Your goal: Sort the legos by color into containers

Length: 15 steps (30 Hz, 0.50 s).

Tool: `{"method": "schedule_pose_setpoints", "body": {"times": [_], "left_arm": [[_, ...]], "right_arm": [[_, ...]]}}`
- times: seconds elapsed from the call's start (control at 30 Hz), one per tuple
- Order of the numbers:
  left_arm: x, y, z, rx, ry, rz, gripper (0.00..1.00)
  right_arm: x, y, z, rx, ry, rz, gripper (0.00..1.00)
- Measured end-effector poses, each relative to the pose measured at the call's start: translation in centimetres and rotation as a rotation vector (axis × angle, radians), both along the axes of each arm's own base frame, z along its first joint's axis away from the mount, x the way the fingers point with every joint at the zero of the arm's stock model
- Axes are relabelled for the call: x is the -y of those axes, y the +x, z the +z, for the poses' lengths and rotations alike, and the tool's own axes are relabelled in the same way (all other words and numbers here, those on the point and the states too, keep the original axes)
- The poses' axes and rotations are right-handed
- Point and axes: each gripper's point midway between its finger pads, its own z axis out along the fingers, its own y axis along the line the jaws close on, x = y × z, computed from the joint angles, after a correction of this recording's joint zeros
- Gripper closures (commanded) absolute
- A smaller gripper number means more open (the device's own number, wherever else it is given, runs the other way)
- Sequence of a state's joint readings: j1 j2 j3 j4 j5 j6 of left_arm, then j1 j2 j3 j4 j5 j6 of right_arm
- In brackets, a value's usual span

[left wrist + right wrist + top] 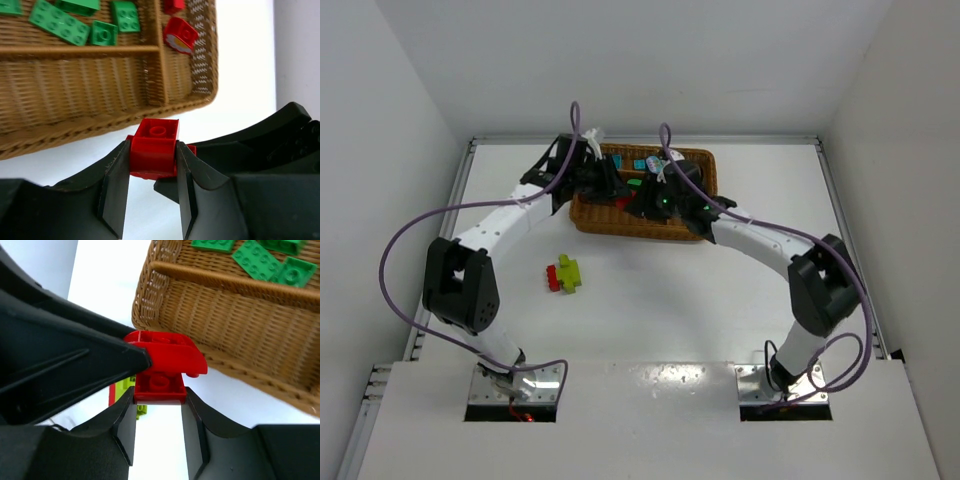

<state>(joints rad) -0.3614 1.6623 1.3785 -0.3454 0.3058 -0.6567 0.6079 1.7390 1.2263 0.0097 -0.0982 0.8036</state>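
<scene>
Both our pincers are clamped on the same red lego clump [157, 132]: left gripper [152, 155] on one side, right gripper [160, 400] on the other. It's held right by the wicker tray [595, 222], at 12 o'clock on the table. Loose lime-yellow lego [569, 271] sits at 8 o'clock.

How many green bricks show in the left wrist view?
5 green bricks, all in one tray compartment: one cut off at the top-left, a long plate, one at the top edge, a small square, and the rightmost one. More may lie outside the frame.
</scene>
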Motion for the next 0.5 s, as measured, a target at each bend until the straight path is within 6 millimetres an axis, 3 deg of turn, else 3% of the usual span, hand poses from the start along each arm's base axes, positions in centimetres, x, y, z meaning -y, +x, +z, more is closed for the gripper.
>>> {"method": "schedule_pose_setpoints", "body": {"times": [0.1, 0.3, 0.5], "left_arm": [[0.6, -0.4, 0.2, 0.000, -0.011, -0.020, 1.00], [0.8, -0.4, 0.4, 0.003, -0.013, -0.028, 1.00], [0.7, -0.1, 0.4, 0.005, -0.007, -0.022, 1.00]], "right_arm": [[1.0, -0.9, 0.4, 0.011, -0.008, -0.023, 0.93], [3.0, -2.2, 1.1, 0.030, -0.032, -0.044, 0.93], [7.5, -2.9, 0.2, 0.015, -0.131, -0.155, 0.90]]}}
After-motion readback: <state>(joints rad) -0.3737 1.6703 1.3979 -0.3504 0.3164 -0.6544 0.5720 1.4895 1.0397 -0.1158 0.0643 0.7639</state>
